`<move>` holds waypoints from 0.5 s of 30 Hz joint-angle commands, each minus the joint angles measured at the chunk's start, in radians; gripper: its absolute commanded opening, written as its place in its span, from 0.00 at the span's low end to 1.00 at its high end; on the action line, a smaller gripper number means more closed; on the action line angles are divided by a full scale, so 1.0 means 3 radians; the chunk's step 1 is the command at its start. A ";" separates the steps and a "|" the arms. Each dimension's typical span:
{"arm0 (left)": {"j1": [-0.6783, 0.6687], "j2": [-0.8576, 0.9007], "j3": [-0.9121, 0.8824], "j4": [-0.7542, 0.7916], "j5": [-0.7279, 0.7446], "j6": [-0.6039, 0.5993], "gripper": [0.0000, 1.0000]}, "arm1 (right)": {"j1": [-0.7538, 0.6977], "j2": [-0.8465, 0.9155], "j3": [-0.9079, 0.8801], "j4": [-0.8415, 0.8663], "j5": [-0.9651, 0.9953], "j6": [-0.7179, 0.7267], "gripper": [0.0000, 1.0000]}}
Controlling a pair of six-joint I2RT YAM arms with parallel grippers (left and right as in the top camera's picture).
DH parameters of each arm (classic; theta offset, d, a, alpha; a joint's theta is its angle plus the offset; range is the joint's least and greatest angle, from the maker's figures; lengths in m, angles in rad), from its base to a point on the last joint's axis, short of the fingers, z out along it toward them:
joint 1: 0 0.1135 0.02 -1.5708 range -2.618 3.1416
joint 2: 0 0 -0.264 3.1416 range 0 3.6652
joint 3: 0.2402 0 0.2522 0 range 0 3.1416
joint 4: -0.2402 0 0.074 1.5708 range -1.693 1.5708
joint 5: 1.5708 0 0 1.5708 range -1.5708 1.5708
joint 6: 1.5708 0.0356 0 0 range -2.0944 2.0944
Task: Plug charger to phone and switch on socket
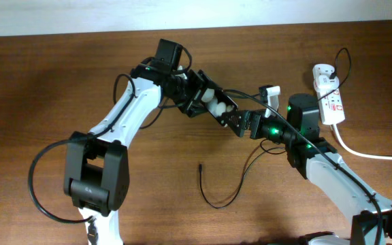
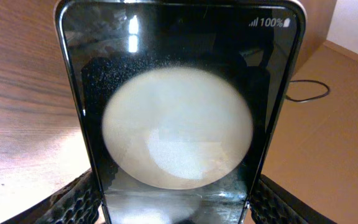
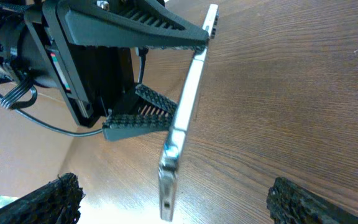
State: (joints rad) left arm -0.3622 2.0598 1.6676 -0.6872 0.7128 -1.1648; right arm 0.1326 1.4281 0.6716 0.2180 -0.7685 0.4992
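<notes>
My left gripper (image 1: 199, 95) is shut on the phone (image 1: 218, 107) and holds it above the table. In the left wrist view the phone (image 2: 179, 124) fills the frame, its screen showing a large white blob and "100%". My right gripper (image 1: 241, 124) is open and empty at the phone's free end. In the right wrist view the phone (image 3: 185, 118) is edge-on, with its top end between my spread fingers (image 3: 185, 208). The charger cable (image 1: 233, 194) lies loose on the table, its plug tip (image 1: 201, 166) below the phone. The socket (image 1: 332, 102) lies at the far right.
The socket's thick white cord (image 1: 366, 153) runs off the right edge. A white plug block (image 1: 322, 71) sits at the socket's far end with a thin black loop above it. Part of the thin cable (image 2: 309, 93) shows in the left wrist view.
</notes>
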 commanded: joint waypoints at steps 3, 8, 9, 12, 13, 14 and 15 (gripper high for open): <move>-0.0125 0.0015 0.0065 0.0019 -0.0023 -0.0444 0.00 | 0.0023 0.0011 0.0050 0.0024 0.0072 0.0014 0.99; -0.0220 0.0015 0.0065 0.0019 -0.0008 -0.0601 0.00 | 0.0023 0.0011 0.0050 0.0023 0.0160 0.0038 0.99; -0.0242 0.0015 0.0065 0.0018 0.0008 -0.0633 0.00 | 0.0023 0.0011 0.0050 0.0023 0.0172 0.0039 0.98; -0.0332 0.0015 0.0065 0.0019 0.0018 -0.0819 0.00 | 0.0023 0.0011 0.0050 0.0010 0.0248 0.0051 0.99; -0.0361 0.0015 0.0065 0.0020 0.0014 -0.0881 0.00 | 0.0023 0.0011 0.0050 0.0009 0.0248 0.0052 0.99; -0.0371 0.0015 0.0065 0.0019 0.0011 -0.0926 0.00 | 0.0023 0.0011 0.0050 0.0010 0.0259 0.0108 0.99; -0.0376 0.0015 0.0065 0.0020 0.0001 -0.0954 0.00 | 0.0023 0.0011 0.0050 -0.0017 0.0336 0.0239 0.99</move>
State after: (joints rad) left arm -0.4675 2.0598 1.6676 -0.6872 0.6987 -1.4040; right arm 0.1329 1.4281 0.6716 0.2176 -0.7025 0.5217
